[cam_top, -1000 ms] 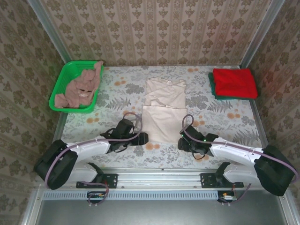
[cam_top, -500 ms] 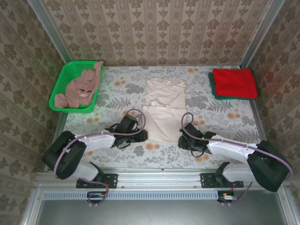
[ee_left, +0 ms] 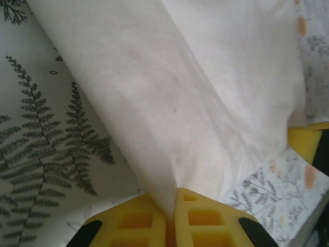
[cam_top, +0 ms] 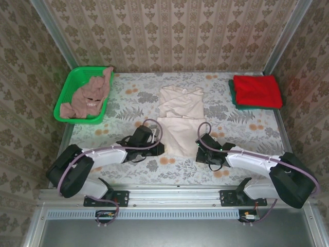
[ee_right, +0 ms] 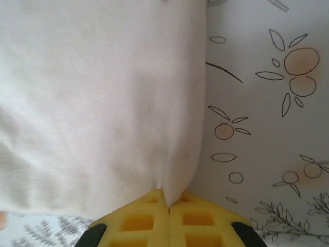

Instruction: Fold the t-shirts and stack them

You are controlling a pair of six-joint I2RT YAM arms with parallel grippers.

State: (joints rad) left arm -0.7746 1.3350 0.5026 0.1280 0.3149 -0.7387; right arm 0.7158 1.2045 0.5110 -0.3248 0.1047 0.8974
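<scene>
As left gripper and right gripper each pinch a near corner, cream t-shirt runs lengthwise ahead of both.

No legible txt, labels, brands or nos. anywhere.

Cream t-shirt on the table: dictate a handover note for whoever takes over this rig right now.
Left gripper: shut on the near left corner of the cream t-shirt.
Right gripper: shut on its near right corner.
Red t-shirt: folded, stacked on the dark green t-shirt, far right.
Pink-brown t-shirt: crumpled in the green basket.
Left: fold cream, stack it, then the pink-brown one.
</scene>
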